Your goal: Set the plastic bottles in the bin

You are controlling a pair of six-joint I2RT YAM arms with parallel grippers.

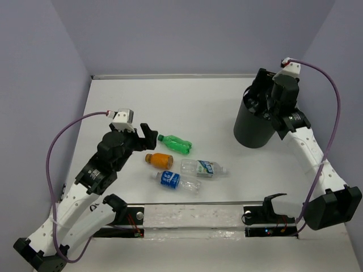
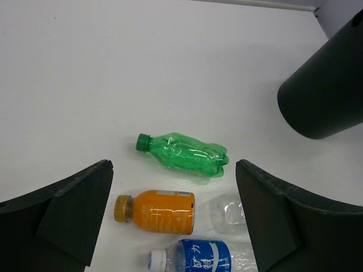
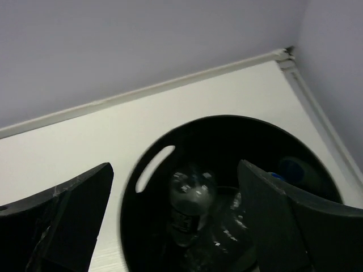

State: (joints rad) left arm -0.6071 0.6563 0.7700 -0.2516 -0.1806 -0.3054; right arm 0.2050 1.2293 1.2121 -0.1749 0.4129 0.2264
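Four plastic bottles lie on the white table: green [image 1: 174, 144], orange [image 1: 159, 160], clear with pale label [image 1: 202, 168], and clear with blue label [image 1: 177, 181]. My left gripper [image 1: 149, 136] is open and empty, hovering just left of them. Its wrist view shows the green [image 2: 184, 152], orange [image 2: 159, 211] and blue-label [image 2: 195, 258] bottles between its fingers. My right gripper [image 1: 256, 96] is open and empty above the black bin [image 1: 252, 124]. In the right wrist view, the bin [image 3: 227, 139] holds a dim bottle [image 3: 190, 198] and other clear plastic.
The bin also shows at the upper right of the left wrist view [image 2: 326, 90]. A clear rail with black brackets [image 1: 193, 215] runs along the near table edge. Grey walls close the back and both sides. A handle slot [image 3: 154, 167] pierces the bin wall.
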